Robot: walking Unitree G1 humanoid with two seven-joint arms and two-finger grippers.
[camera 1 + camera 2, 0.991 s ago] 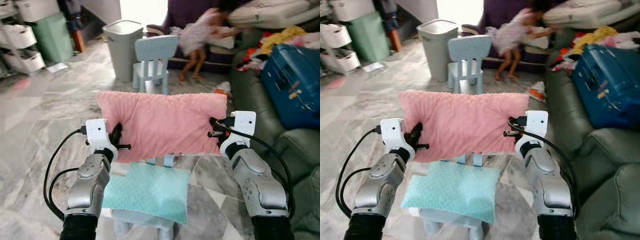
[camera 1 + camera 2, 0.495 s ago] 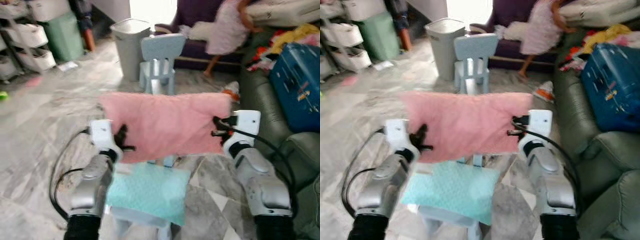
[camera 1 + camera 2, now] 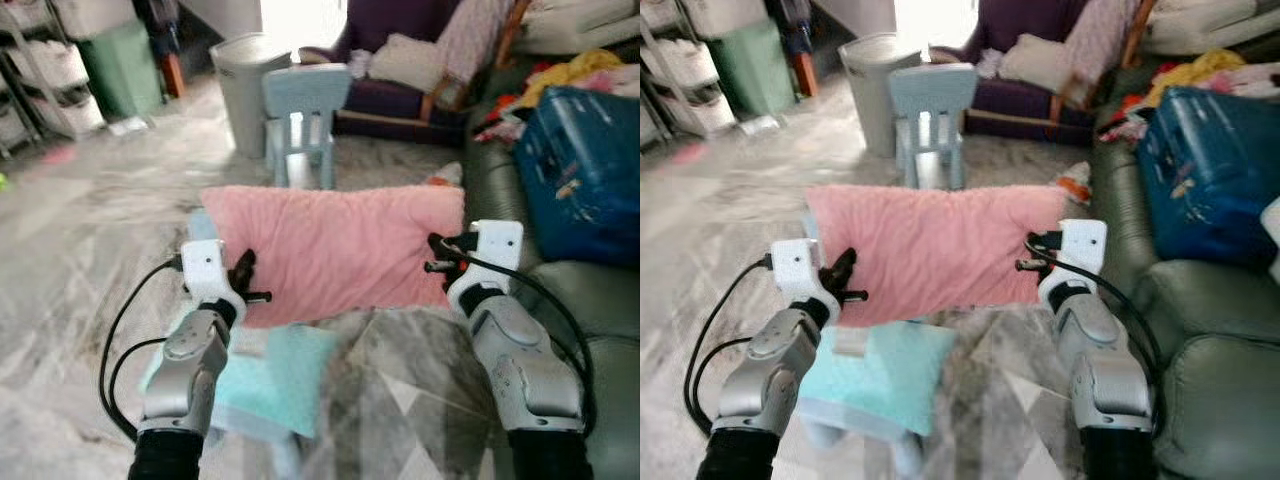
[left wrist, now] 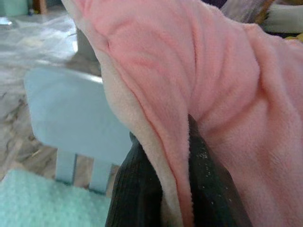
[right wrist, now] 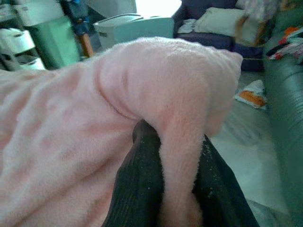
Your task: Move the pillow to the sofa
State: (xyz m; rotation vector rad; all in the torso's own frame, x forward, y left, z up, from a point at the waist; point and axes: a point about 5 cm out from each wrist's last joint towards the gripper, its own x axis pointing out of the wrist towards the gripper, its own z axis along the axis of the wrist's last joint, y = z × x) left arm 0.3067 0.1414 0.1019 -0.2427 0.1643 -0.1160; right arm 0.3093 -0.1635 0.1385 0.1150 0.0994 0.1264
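A pink pillow [image 3: 335,250] hangs stretched flat in the air in front of the robot, held up by both arms. The left gripper [image 3: 243,272] has its jaws clamped on the pillow's left edge, near the lower corner, and the right gripper [image 3: 437,255] has its jaws clamped on the right edge. In the left wrist view, a fold of pink plush is pinched between the two black fingers [image 4: 137,189]; the right wrist view shows another fold squeezed between that gripper's fingers [image 5: 142,175].

Below the pillow and apart from it, a teal cushion [image 3: 262,380] lies on a small pale blue chair [image 3: 855,425] on the grey marble floor [image 3: 70,220]. Beyond the pillow stands a pale blue child's chair [image 3: 305,105], with a grey lidded bin [image 3: 245,85] just beside it to the left. A dark green sofa [image 3: 1210,340] runs along the right side, near the right arm, carrying a blue suitcase [image 3: 580,170] and a heap of coloured clothes [image 3: 560,75]. A purple sofa [image 3: 400,60] with a cream cushion sits at the far end of the room. White storage bins and a green box [image 3: 120,70] line the far left.
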